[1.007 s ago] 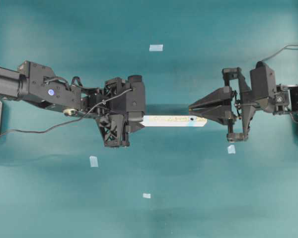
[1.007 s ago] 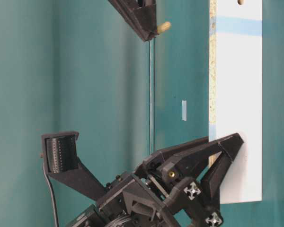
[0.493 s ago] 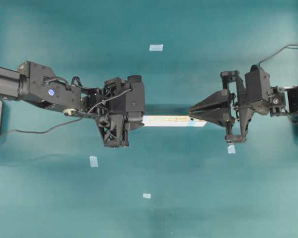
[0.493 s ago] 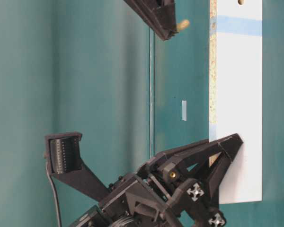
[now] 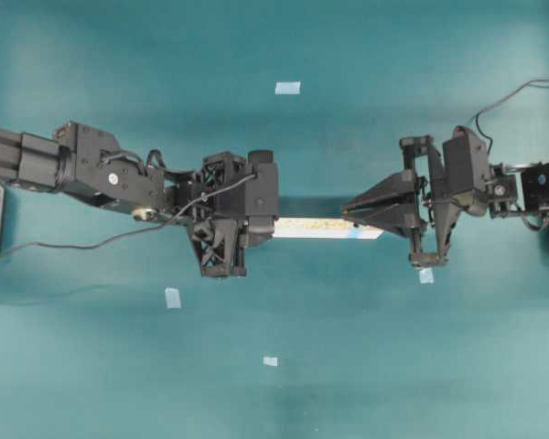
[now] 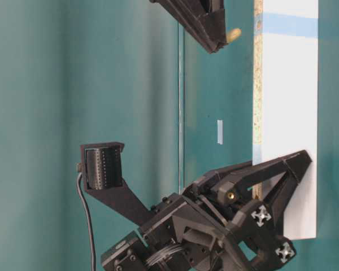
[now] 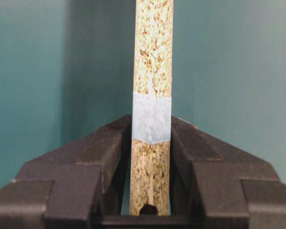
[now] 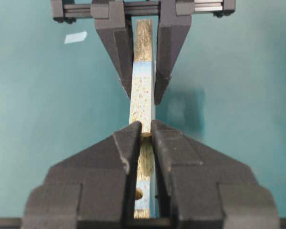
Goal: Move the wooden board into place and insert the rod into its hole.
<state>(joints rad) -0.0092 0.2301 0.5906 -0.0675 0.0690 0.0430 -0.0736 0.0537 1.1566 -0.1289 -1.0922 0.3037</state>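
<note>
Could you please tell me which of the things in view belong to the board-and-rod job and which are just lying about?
Part of the job:
- wooden board, clamped on edge by the left gripper
- rod, pinched in the right gripper
- hole in the board's speckled edge

Just lying about:
- loose blue tape pieces on the table

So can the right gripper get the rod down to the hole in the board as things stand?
Probably yes. The left gripper clamps the wooden board on edge, the right gripper holds the rod over it, and the hole shows uncovered below.
</note>
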